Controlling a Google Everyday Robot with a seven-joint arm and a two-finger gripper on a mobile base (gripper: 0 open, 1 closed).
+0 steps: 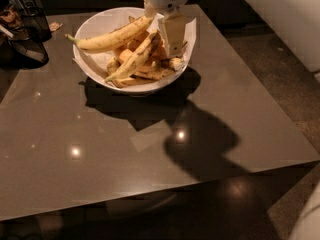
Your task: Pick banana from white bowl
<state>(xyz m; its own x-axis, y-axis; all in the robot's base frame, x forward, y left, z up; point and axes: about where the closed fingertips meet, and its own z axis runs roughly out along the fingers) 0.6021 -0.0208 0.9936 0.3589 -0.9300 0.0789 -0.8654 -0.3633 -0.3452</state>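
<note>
A glossy grey-brown square bench (100, 174) fills the lower frame, bare but for light spots and a broad shadow. Above it, at upper centre, the wide, shallow white bowl (102, 21), lined with white paper sheets, holds a heap of fruit. A long, speckled yellow banana (112, 36) lies across the top of the heap. The robot's white pincer (169, 43) hangs over the bowl's right side, beside the banana's right end; whether it is wide or narrow cannot be told. A clean pick likely means shifting left to the banana's middle, closing across its width clear of the paper, then lifting straight up. A dark wire basket (30, 26) sits at upper left.
</note>
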